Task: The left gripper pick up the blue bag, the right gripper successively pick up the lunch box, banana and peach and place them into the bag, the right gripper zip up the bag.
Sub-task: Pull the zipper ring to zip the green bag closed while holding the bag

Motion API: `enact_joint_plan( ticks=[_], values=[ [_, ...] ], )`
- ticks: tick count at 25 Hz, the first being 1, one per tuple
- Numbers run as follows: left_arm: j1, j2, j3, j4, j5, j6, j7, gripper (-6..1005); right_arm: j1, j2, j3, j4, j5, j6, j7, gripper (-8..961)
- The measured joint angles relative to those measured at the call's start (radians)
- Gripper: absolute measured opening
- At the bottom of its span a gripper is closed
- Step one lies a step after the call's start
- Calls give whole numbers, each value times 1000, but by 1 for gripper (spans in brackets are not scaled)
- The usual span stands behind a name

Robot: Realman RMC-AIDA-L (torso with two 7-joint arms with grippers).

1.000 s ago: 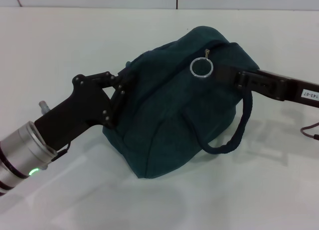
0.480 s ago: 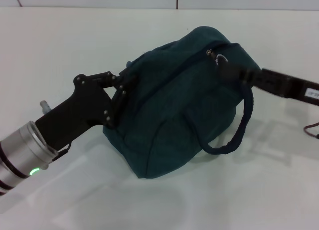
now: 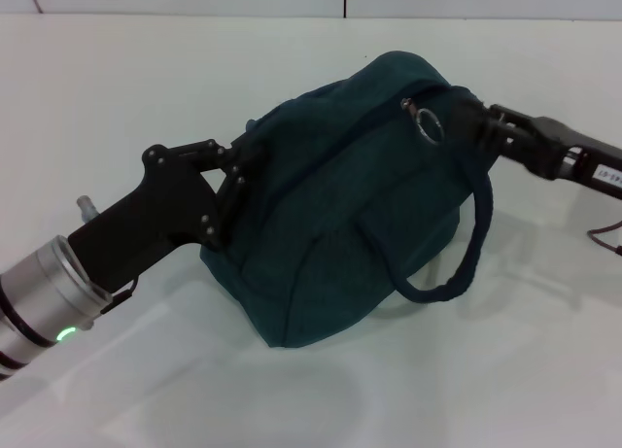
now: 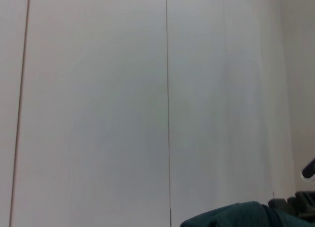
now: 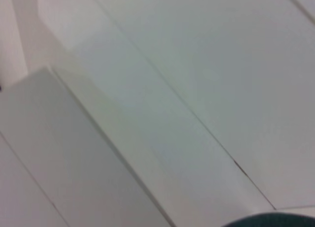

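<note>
The blue bag (image 3: 340, 215) hangs tilted above the white table, its top closed. A sliver of the bag (image 4: 231, 216) also shows in the left wrist view, and another of the bag (image 5: 268, 221) in the right wrist view. My left gripper (image 3: 240, 171) is shut on the bag's left end. Coming in from the right, my right gripper (image 3: 453, 123) meets the metal ring pull (image 3: 429, 123) at the zipper's end on the bag's upper right, still part open. One rope handle (image 3: 457, 263) droops down the front. The lunch box, banana and peach are out of view.
The white table (image 3: 146, 79) stretches around and behind the bag. A white wall (image 4: 98, 89) with thin vertical seams stands at the back. A thin cable (image 3: 607, 236) trails off the right arm at the right edge.
The right gripper has drawn back to the right. The ring pull, hanging flat on the bag a second ago, has swung right and now tilts toward the gripper. The left arm has not moved.
</note>
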Motion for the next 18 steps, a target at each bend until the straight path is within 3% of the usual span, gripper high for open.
enact_joint_plan(
  ticks=[5,18],
  values=[
    [0,0,0,0,0,0,0,47,3,21,0,-48,-48,32,-27,509],
    [0,-1,0,0,0,0,21,48,37,13,-11,-52,-131,-69,75,516]
  ],
)
